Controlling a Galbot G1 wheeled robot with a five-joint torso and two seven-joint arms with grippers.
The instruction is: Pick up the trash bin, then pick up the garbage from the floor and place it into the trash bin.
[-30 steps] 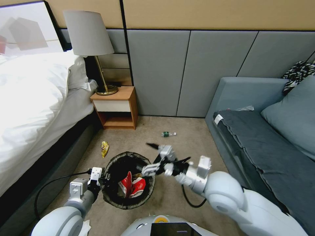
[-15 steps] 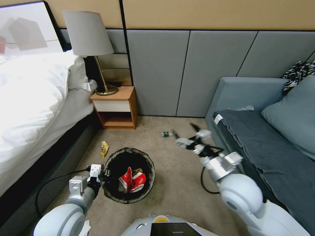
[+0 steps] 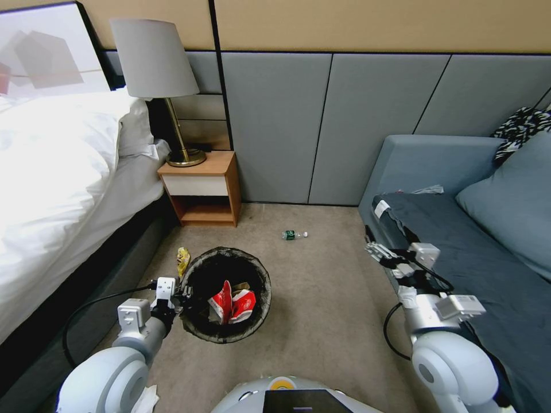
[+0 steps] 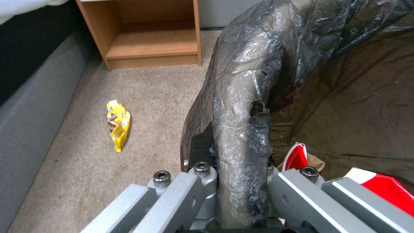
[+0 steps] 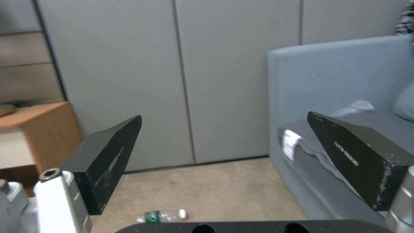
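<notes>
Now your left pincer (image 3: 182,294) is clamped on the trash bin (image 3: 259,310) rim; right pincer (image 3: 383,245) hangs apart beside the sofa (image 3: 436,166)

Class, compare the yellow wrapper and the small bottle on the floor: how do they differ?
The yellow wrapper is flat and crinkled; the bottle is clear with a green label. The wrapper lies beside the trash bin; the bottle lies apart, nearer the wall. Both are on the carpet.
</notes>
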